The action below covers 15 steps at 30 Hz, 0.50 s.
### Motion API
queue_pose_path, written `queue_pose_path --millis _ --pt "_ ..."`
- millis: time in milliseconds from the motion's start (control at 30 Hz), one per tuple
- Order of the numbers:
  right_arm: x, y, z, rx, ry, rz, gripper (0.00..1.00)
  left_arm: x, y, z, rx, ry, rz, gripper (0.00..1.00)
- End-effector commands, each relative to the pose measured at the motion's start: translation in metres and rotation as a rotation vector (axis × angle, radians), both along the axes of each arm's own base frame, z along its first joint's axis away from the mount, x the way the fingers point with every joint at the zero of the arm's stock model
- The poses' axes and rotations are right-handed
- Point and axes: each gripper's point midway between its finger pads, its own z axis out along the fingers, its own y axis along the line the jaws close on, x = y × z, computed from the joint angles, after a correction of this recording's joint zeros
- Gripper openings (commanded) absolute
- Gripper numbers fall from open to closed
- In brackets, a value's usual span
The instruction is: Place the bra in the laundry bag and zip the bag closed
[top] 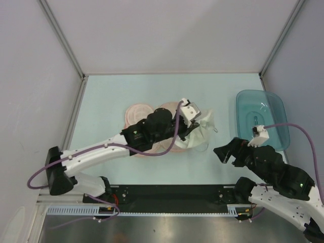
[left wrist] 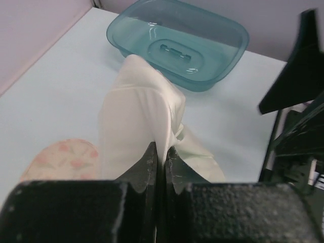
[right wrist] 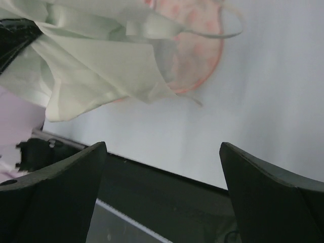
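Observation:
The bra [top: 204,129] is a white bunch of fabric held up over the right side of the peach-pink laundry bag [top: 137,113], which lies on the table largely under my left arm. My left gripper [top: 195,124] is shut on a fold of the bra [left wrist: 142,111]; one bag lobe [left wrist: 63,159] shows below it. My right gripper [top: 225,153] is open and empty, near the table's front edge, right of the bra. In the right wrist view its gripper [right wrist: 162,146] faces the hanging bra [right wrist: 96,61] and the bag [right wrist: 200,55], apart from both.
A translucent teal plastic tray [top: 262,119] stands at the right of the table, also seen in the left wrist view [left wrist: 177,43]. Grey walls enclose the table on three sides. A black strip [right wrist: 167,192] runs along the near table edge.

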Motion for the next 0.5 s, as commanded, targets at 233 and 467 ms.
queue_pose_path --millis 233,467 --pt "-0.023 0.132 -0.048 0.221 0.197 0.451 0.98 -0.031 0.066 -0.056 -0.099 0.272 0.142 0.00" --pt "-0.026 0.138 -0.100 0.201 0.324 0.409 0.98 -0.013 0.103 -0.133 -0.045 0.339 0.390 0.00"
